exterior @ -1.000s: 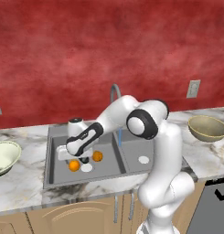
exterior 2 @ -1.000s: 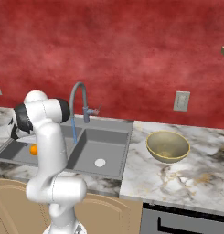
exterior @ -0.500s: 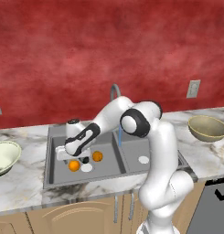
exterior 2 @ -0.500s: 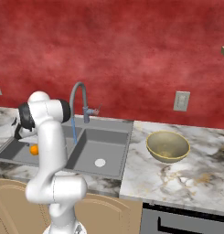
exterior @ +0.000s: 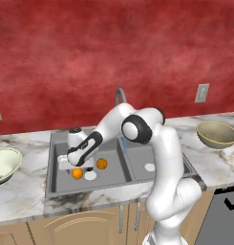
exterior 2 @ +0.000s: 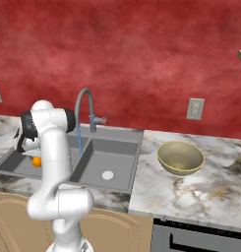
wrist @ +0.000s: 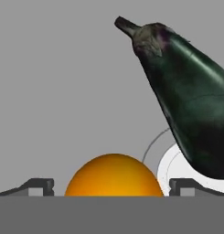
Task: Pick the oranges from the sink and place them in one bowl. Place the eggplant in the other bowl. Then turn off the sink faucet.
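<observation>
Step in hand: first orange (wrist: 114,175) pick, left basin of sink (exterior: 56,184). Gripper (wrist: 111,186) open, jaws straddling the fruit, eggplant (wrist: 189,93) just beside. Next: close squarely on the orange without catching the eggplant.

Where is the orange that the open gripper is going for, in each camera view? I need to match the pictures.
Left base view: orange in the sink's left basin, just below the gripper.
Right base view: orange at the left edge, beside the arm.
Hand view: orange bottom centre, between the fingertips.
Shared landmark: the white drain beside it.
</observation>
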{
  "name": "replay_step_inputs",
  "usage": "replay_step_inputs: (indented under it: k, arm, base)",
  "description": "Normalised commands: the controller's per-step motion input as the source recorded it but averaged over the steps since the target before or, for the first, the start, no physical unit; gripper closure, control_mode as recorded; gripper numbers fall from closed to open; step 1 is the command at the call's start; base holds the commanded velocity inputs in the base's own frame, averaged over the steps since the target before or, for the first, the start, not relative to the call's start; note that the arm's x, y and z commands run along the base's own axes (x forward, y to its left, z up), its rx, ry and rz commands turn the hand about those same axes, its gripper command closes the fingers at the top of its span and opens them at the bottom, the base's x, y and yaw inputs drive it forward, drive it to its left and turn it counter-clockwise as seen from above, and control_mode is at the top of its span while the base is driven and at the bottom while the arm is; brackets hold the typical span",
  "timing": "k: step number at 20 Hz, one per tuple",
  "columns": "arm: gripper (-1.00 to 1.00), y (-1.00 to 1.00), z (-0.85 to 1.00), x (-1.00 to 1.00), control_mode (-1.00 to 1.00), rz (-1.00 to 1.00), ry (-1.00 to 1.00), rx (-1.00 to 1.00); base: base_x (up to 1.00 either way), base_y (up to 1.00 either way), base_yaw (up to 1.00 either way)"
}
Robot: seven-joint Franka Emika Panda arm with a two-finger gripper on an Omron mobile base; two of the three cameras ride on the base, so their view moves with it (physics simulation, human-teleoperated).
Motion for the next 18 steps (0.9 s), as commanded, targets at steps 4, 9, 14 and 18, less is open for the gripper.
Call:
replay_step_inputs:
  k: [4, 9, 14, 18]
  arm:
    - [-1.0, 0.0, -0.14, -0.09, -1.0, -0.12, 0.04, 0.0]
    - [-1.0, -0.01, -0.16, -0.17, -1.0, -0.15, 0.1, 0.0]
    - [1.0, -0.01, -0.36, -0.13, -1.0, -0.16, 0.13, -0.01]
    - [1.0, -0.17, -0.77, -0.08, -1.0, -0.17, -0.05, -0.09]
  base:
    - [0.0, 0.0, 0.0]
    - [0.0, 0.0, 0.0]
    - [0.0, 0.0, 0.0]
    - [0.0, 0.0, 0.0]
